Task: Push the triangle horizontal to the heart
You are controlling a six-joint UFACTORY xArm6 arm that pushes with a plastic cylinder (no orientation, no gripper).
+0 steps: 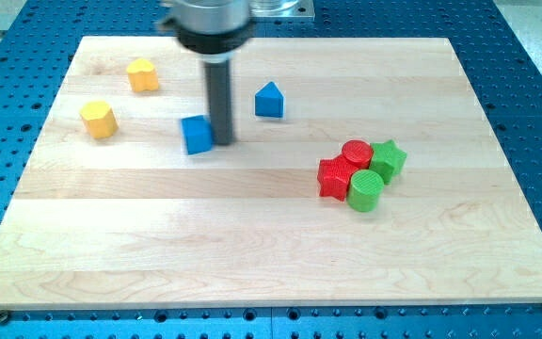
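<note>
The wooden tabletop is seen lying on a blue perforated base.

Farthest toward the view's left, a lower yellow block is found near the tabletop's left edge. An upper yellow block is set just to its right and nearer the view's top, apart from it. The lower one is a hexagon, and the upper one is the heart.

Next, a blue cube is seen left of centre. The dark rod is hung straight down from the grey head at the view's top. My tip is placed right against the cube's right side, touching or all but touching it. Only this plain rod is shown at the arm's end, so spread, pressed or pinching fingers cannot be told.

The blue triangle is found to the right of the rod and a little nearer the view's top than the cube. It is kept apart from the tip. It is well to the right of both yellow blocks, at a height in the view between them.

Toward the view's right, four blocks are packed together, touching. A red star is at the left of the group, a red cylinder at its top and a green cylinder at its bottom. A green star is farthest right.
</note>
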